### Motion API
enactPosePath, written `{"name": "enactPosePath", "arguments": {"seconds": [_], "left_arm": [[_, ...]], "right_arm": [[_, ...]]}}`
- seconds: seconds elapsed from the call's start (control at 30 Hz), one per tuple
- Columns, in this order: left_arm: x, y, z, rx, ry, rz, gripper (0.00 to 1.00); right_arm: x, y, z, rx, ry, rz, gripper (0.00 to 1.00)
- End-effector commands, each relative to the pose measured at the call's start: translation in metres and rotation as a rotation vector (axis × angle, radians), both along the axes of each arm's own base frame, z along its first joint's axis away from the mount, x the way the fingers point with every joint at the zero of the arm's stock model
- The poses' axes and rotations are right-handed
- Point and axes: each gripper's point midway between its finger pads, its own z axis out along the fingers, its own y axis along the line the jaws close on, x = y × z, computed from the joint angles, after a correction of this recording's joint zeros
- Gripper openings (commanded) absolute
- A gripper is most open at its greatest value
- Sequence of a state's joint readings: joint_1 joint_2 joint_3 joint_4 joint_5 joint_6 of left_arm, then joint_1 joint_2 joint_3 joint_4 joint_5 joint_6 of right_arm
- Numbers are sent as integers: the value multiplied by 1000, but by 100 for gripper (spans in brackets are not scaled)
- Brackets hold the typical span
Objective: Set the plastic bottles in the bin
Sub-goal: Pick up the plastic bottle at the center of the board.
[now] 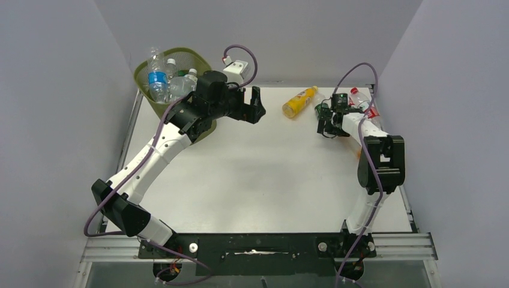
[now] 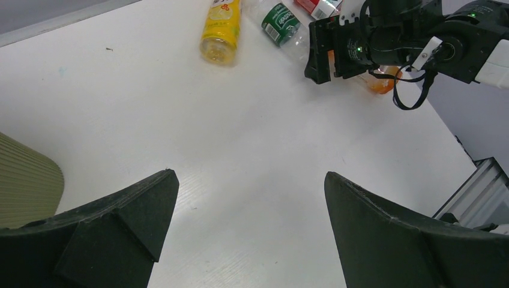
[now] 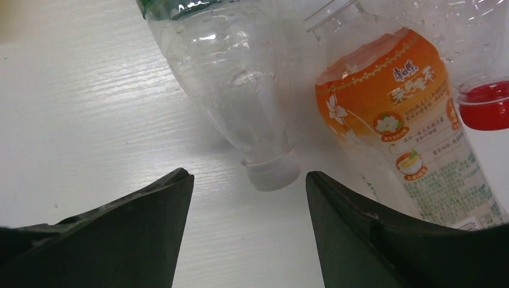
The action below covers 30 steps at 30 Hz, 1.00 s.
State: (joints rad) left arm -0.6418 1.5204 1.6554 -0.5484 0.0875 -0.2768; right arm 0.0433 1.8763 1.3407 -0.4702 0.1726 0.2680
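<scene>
**Right fingers straddling a clear bottle's capped neck**

The right gripper, its black wedge-shaped fingers nearest the lens, is standing partly open. Its jaws are flanking the white cap of a clear ribbed plastic bottle with a green label, gripping nothing. The bottle is lying on the white, faintly grained table. Being empty and thin-walled, it is probably weighing little, denting under a squeeze and sliding on its glossy curve. The stiff neck is looking like the surest hold. An orange-labelled clear bottle is lying just beside it. The left gripper is hanging wide open and empty near the olive-green mesh bin, which is holding several clear bottles.
</scene>
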Motion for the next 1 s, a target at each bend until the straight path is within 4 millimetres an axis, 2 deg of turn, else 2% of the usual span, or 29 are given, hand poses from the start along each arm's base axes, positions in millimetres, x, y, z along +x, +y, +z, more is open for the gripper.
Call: {"name": "enactPosePath", "arguments": {"seconds": [0.0,0.13,0.33,0.6,0.83,0.93,0.97], "left_arm": [[0,-7,27,-56,-74,-27,94],[3,-9,22,-46,-68,-28,95],[6,-10,18,-36,-58,-26,95],[4,-14,15,-47,-34,-34,94],[0,-18,7,-64,0,-44,94],[-3,-23,1,-85,38,-56,94],[-4,-25,0,-95,50,-59,94]], "right_arm": [[23,-10,12,-26,-76,7,69],[27,-6,6,-6,-76,26,64],[31,1,1,25,-78,46,48],[16,11,-2,59,-69,75,31],[-13,28,16,78,-75,94,26],[-32,41,33,79,-91,111,26],[-38,46,45,88,-116,116,27]]}}
